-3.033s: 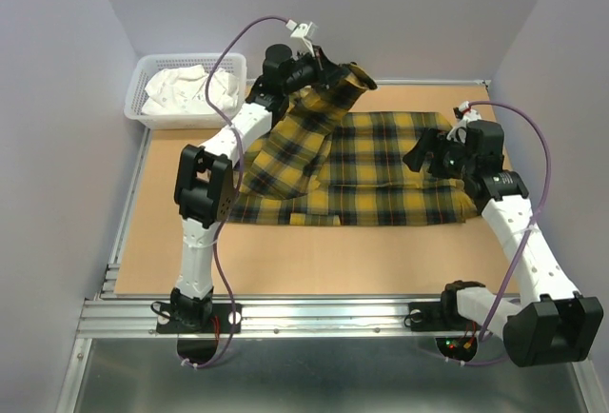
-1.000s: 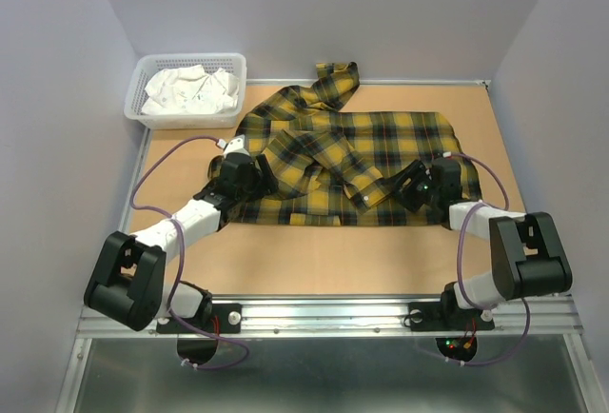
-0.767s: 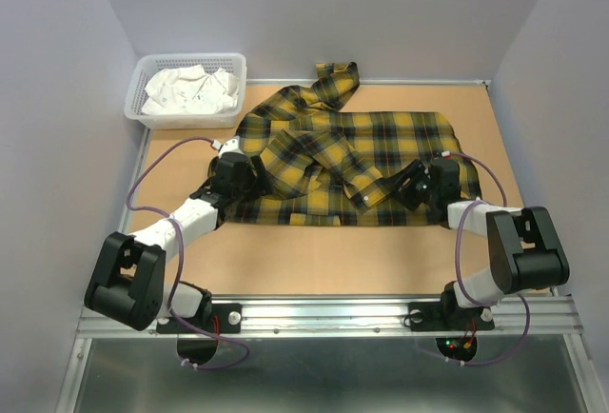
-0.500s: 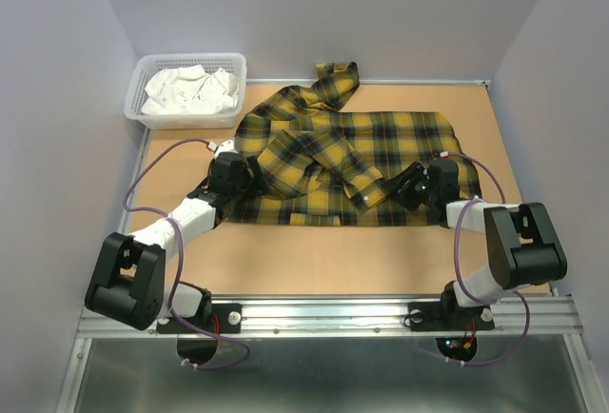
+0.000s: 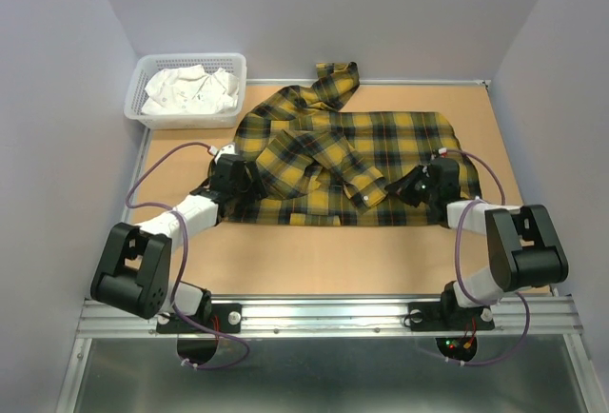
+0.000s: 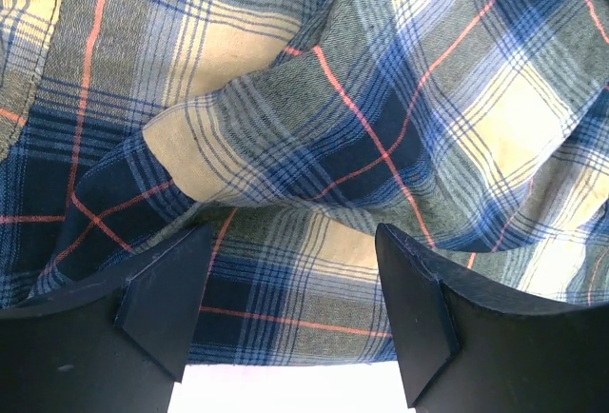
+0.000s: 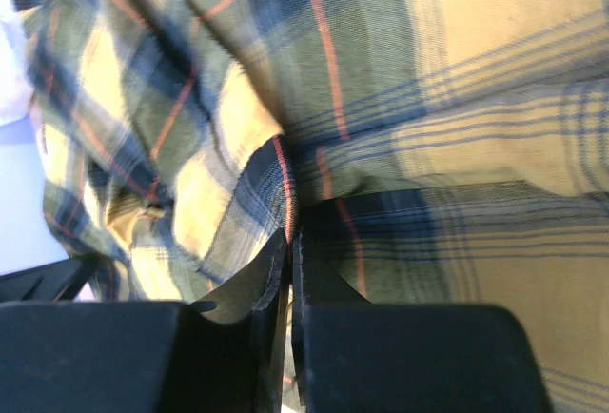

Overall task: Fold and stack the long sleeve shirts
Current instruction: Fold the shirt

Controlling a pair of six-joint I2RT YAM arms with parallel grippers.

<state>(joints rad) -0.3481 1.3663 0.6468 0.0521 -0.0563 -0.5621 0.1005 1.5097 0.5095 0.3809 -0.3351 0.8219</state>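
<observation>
Two grippers sit low over the shirt (image 5: 381, 147), each arm nearest its own side. The shirt lies spread on the table (image 5: 314, 251). Its long axis runs left to right, one sleeve lies folded slantwise over the front, and another part trails toward the far edge.

The right gripper (image 5: 407, 189) is at the cuff of the folded sleeve. In its wrist view the right gripper (image 7: 290, 242) has its jaws pressed together with a ridge of plaid cloth pinched at the tips.

The left gripper (image 5: 249, 183) is at the left end. Its wrist view shows the left gripper (image 6: 285, 251) with jaws wide apart and holding nothing. A raised fold of shirt lies straight ahead of them, and the hem is just under the tips.

The next fold likely needs both ends held, so the left jaws probably have to push forward over that fold and close.
</observation>
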